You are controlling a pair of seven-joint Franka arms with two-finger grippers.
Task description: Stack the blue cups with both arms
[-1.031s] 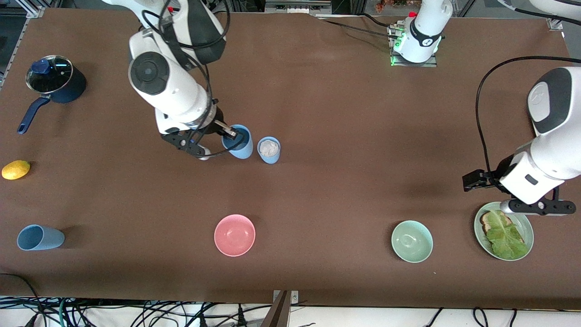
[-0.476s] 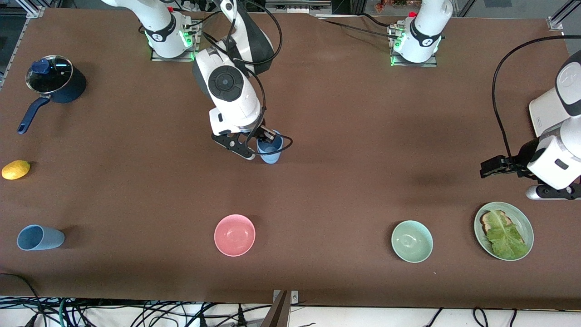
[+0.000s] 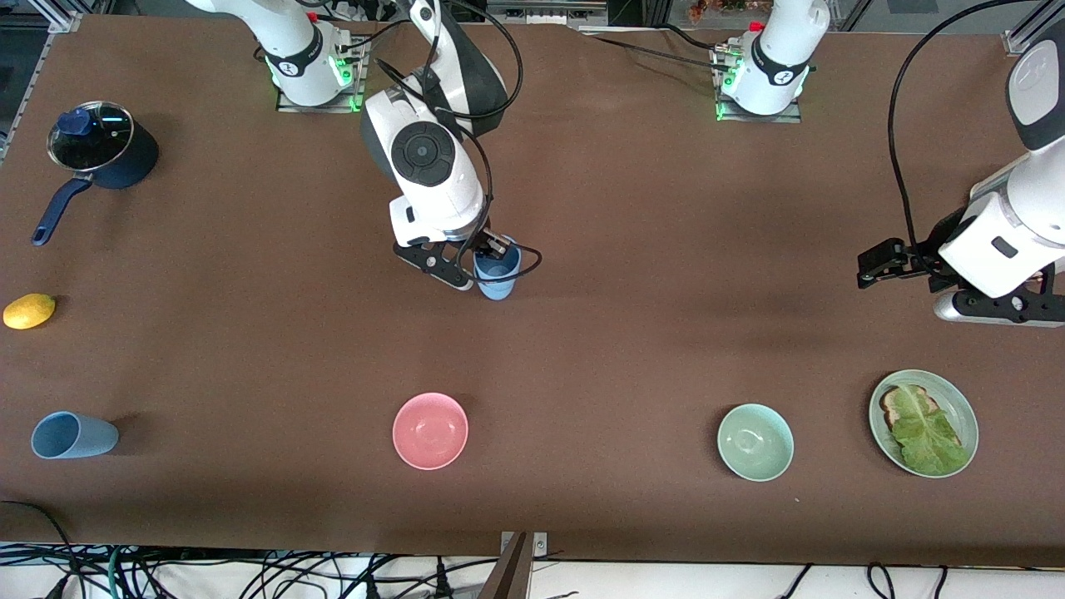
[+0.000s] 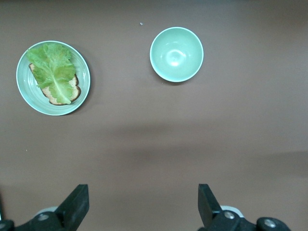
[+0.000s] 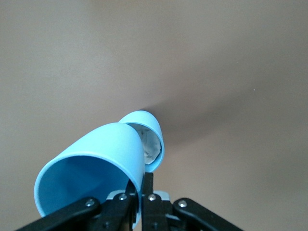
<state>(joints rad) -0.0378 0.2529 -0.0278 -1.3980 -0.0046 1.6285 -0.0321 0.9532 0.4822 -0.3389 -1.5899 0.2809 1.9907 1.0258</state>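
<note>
1. Three blue cups show in all: one lying on its side (image 3: 73,435) near the front edge at the right arm's end of the table (image 3: 632,333), its long axis level with the tabletop and its open mouth facing that end.
2. Two bowls sit in the same near row: a pink bowl (image 3: 430,430) and a pale green bowl (image 3: 755,442), both with nothing in them and both upright.
3. One green plate (image 3: 958,399) lies beside the green bowl toward the left arm's end, carrying a slice of bread (image 3: 897,405) under a lettuce leaf (image 3: 928,437).
4. One lemon (image 3: 29,310) lies farther back, at the right arm's end.
5. The right gripper (image 3: 489,254) is clamped on the rim of a held cup (image 3: 497,268), one finger inside the wall and one outside. In the right wrist view this cup (image 5: 91,168) is tilted, mouth toward the camera, base pointing down at a standing cup (image 5: 147,139) just below the fingertips, which holds something whitish.
6. The left gripper (image 4: 142,204) waits with its fingers (image 4: 77,204) spread wide and nothing between them, over bare table farther back than the plate.
7. One dark blue saucepan (image 3: 104,154) with a glass lid stands farthest back.
</note>
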